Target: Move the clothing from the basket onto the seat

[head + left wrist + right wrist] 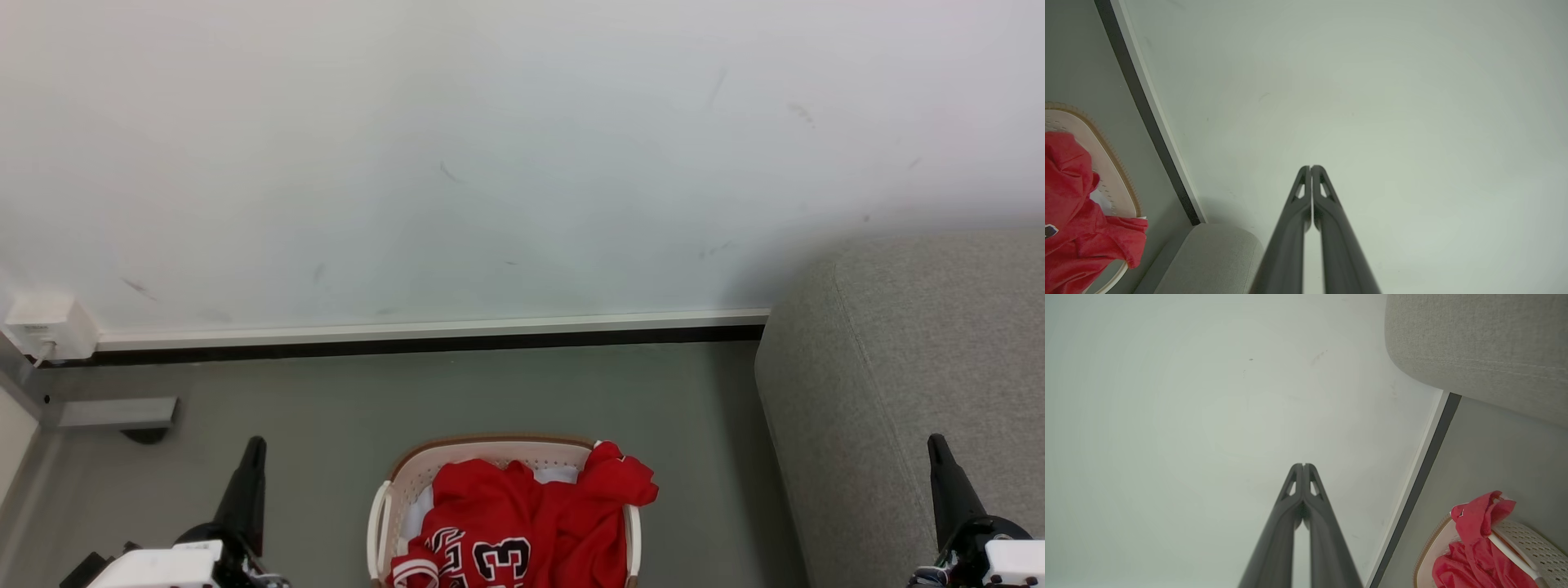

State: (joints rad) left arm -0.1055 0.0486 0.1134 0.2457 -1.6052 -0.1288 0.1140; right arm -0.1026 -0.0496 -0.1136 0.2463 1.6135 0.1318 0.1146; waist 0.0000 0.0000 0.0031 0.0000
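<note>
Clothing [522,523]: red jerseys heaped in the basket [490,445].
Seat [914,367]: grey, alongside.
My left gripper [1310,168]: closed, empty.
My right gripper [1303,465]: closed, empty.

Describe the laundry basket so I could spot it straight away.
Start at the big grey sofa on the right; on the floor to its left stands a small cream basket. Its brown rim and the red jerseys spilling over it set it apart.
</note>
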